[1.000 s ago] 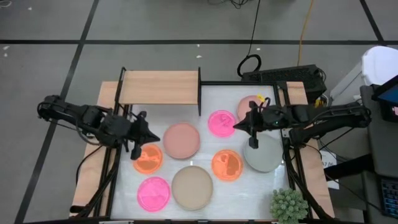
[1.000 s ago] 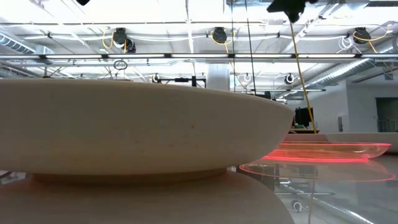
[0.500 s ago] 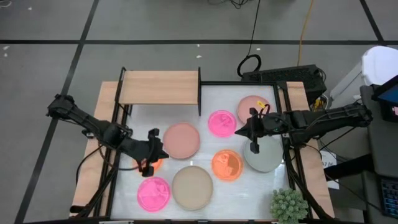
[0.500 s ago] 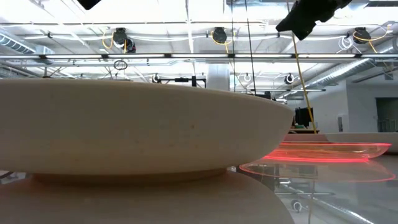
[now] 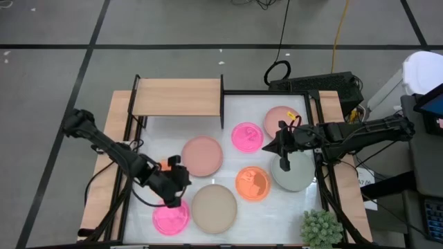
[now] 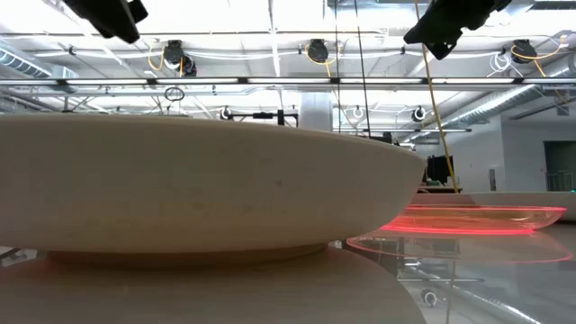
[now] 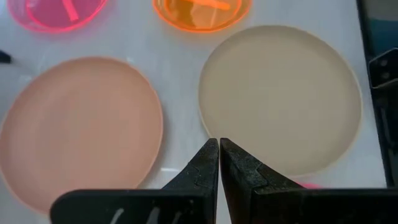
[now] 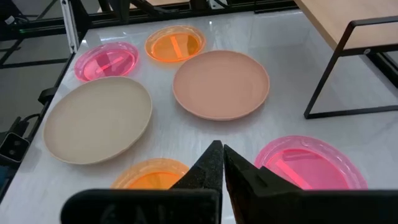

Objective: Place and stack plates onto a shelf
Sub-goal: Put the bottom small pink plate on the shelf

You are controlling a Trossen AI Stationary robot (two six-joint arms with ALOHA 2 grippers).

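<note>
Hovering my left gripper (image 5: 177,199) with closed, empty fingers over the small pink plate (image 5: 170,214); right gripper (image 5: 284,164) likewise over the grey plate (image 5: 296,173). Shelf (image 5: 176,97) is bare. Descending closed risks shoving plates across the worktop (image 5: 242,111).

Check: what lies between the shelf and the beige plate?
In the high view, the dusty-pink plate lies between the shelf and the beige plate, with bare white tabletop either side of it.

Hardly any legible text, labels or nos. anywhere, as far as these views show.
</note>
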